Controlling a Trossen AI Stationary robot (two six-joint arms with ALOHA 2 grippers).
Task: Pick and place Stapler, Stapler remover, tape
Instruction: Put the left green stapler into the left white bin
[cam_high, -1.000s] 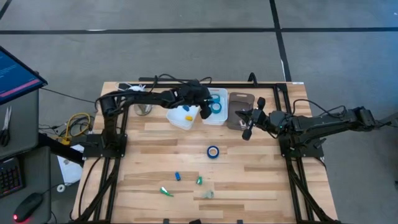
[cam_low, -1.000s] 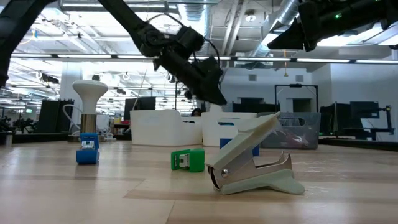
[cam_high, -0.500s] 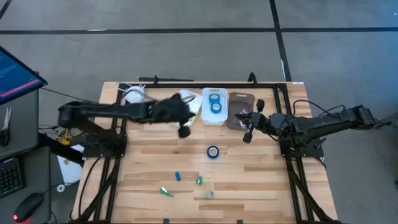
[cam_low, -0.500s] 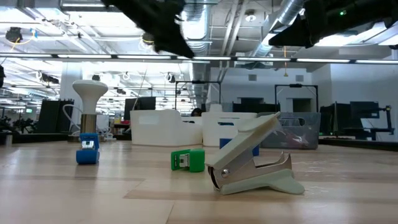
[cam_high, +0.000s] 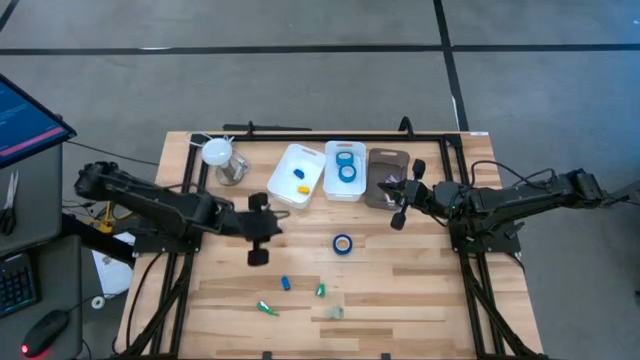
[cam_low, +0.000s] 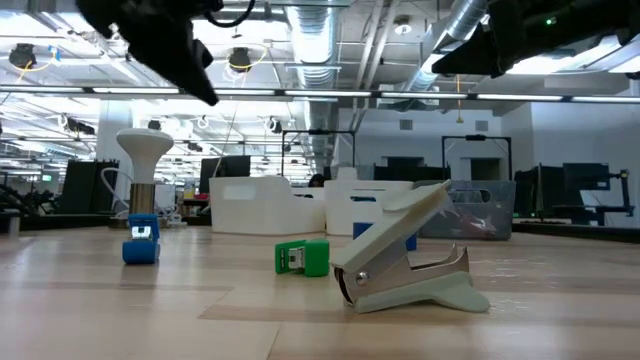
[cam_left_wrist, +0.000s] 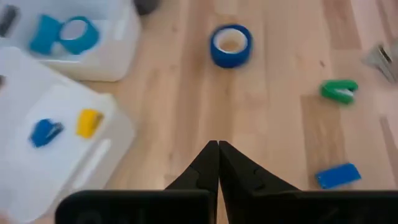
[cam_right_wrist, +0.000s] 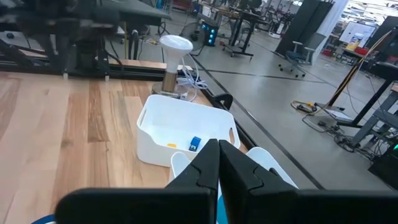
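Your left arm has swung away from the white bins since a second ago, and its left gripper (cam_high: 258, 230) now hangs over bare wood of the tabletop (cam_high: 400, 270) with its two dark fingers pressed together, holding nothing. Ahead of that gripper, a short way off across the planks, lies the one loose blue ring-shaped tape roll with a pale centre (cam_left_wrist: 230, 45); from above you see it alone on the wood (cam_high: 343, 243), between your two grippers. Off to one side of the gripper sit a small green stapler (cam_left_wrist: 339, 90) and a small blue stapler (cam_left_wrist: 337, 175), and the pale grey-green staple remover lies on the near part of the tabletop beyond them. To the gripper's other side stands the white rectangular plastic bin (cam_high: 295, 175) holding a small yellow piece (cam_left_wrist: 89, 122) and a small blue piece (cam_left_wrist: 45, 132). Touching that bin, farther from the gripper, is a second white bin (cam_high: 345, 170) with two more blue tape rolls (cam_high: 347, 165) lying inside it.

Your right gripper (cam_high: 398, 200) hangs just beside the grey tray (cam_high: 385, 165) at the far right of the row of bins, its fingers closed together on nothing, and the right arm has not shifted. A white mushroom-shaped lamp on a metal base (cam_high: 220, 158) stands at the back corner, well apart from both grippers.
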